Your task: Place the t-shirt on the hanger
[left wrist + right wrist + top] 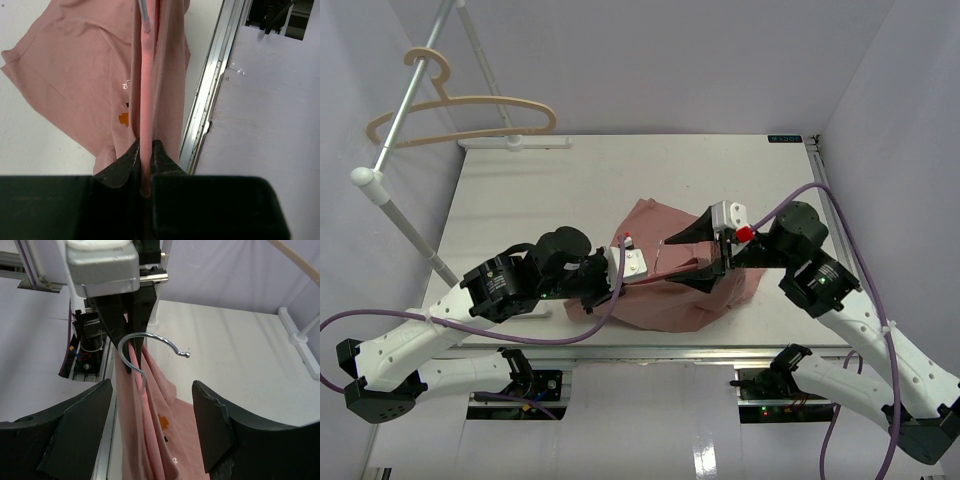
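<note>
Left gripper (pixel 145 150) is pressed together, pinching the pink hanger (pixel 145 100) by one of its arms. The ribbed collar runs up either side of that arm, so the neck hole looks threaded over it. The metal hook (pixel 152 335) sticks up clear above the fingers. Holding it by one arm keeps the hanger up and lets the t-shirt (pixel 75 75) drape down by its own weight. The orange print (pixel 123 119) shows just below the collar. The rest of the shirt lies bunched on the table (pixel 520 200) near the front edge, between the two arms. Right gripper (pixel 152 390) is spread wide with nothing in it, facing the hook and the hanging cloth from close by. My read is it's lined up to take the hanger by its metal hook from the left one. Can't tell from any view whether the hanger's other arm is seated in its shoulder, since the cloth hides its end. The beige hanger (pixel 470 105) on the rack (pixel 400 110) at far left is well apart and not involved. Risk: pulling the hook could twist the arm in the pinch.
</note>
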